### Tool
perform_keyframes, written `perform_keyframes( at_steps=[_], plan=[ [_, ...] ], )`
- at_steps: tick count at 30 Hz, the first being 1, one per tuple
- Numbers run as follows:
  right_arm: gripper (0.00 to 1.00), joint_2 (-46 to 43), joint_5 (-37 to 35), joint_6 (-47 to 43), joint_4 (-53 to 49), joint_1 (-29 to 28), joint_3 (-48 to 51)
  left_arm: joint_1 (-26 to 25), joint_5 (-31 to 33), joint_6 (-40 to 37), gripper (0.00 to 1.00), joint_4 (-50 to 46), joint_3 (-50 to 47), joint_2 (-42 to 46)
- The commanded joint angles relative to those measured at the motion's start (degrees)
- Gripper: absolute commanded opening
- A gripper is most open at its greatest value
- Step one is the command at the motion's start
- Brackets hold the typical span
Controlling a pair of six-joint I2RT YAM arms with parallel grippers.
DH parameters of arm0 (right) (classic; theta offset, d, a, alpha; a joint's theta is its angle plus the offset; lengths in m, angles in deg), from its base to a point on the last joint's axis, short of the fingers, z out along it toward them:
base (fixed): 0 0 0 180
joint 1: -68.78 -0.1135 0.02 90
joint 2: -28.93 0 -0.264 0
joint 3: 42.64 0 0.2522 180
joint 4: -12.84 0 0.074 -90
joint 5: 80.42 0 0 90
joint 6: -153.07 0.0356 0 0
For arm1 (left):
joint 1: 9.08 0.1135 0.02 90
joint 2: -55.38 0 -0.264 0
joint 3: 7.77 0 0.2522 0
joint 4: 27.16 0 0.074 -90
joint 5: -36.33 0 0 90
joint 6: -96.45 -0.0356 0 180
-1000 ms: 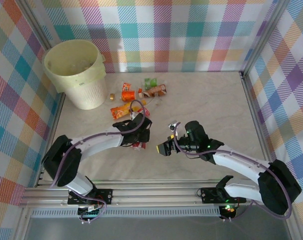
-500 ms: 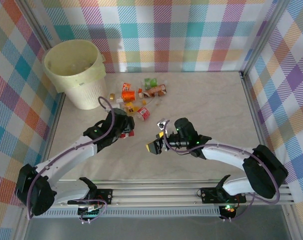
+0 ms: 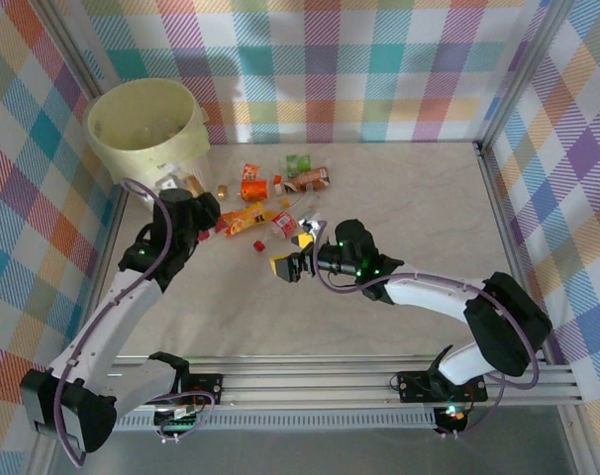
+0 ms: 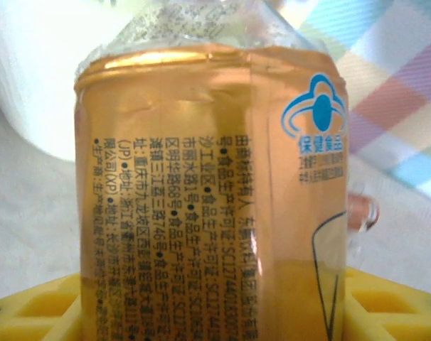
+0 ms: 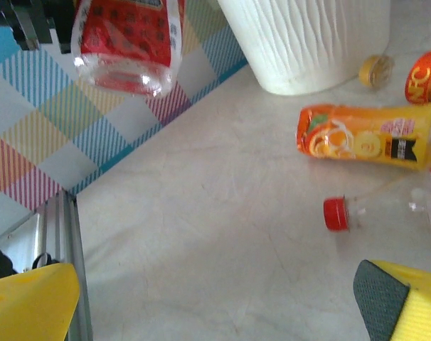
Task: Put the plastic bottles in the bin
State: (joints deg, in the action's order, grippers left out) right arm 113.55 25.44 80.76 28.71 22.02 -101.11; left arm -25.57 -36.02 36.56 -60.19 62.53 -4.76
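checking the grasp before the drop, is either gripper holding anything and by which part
The left gripper holds a plastic bottle, clamped on its labelled body between the yellow fingers. The right gripper is open and holds nothing.

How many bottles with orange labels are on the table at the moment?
2: a long bottle lying to the right of the bin, and a crushed bottle just beyond it. Others may be hidden under the arms.
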Motion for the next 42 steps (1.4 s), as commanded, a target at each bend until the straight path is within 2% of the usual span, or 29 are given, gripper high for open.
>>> perform_keyframes(
  at_steps=[1,10,15,18,22,28,34,42],
  plan=[
    [1.00,1.57,-0.26,-0.62,4.16,-0.78,-3.76,1.90,1.32,-3.78,0.61,2.83,5.96,-0.11],
    [1.00,0.33,-1.00,-0.21,3.78,-1.34,-3.00,7.83,6.15,-13.99,0.61,12.83,19.31,-9.73],
    [1.00,-2.30,-2.27,-0.53,1.61,-1.42,-0.81,10.87,6.95,-16.58,0.61,15.96,27.15,-16.17],
    [1.00,-3.97,-3.14,-0.90,-0.13,-1.40,0.08,12.36,10.87,-18.48,0.61,17.36,31.99,-20.14],
    [1.00,-5.98,-4.11,-1.58,-1.60,-1.40,1.16,15.18,12.28,-16.53,0.61,18.50,37.48,-25.92],
    [1.00,-9.43,-5.92,-2.89,-5.89,-1.40,-0.12,16.70,18.74,-14.23,0.60,10.92,47.56,-35.22],
    [1.00,-11.64,-6.25,-5.44,-9.50,-1.40,-0.62,19.36,20.97,-10.08,0.60,5.91,53.40,-41.89],
    [1.00,-11.68,-4.46,-3.83,-11.25,-1.40,0.48,20.26,25.86,-10.67,0.60,-6.14,68.33,-52.65]
  ],
)
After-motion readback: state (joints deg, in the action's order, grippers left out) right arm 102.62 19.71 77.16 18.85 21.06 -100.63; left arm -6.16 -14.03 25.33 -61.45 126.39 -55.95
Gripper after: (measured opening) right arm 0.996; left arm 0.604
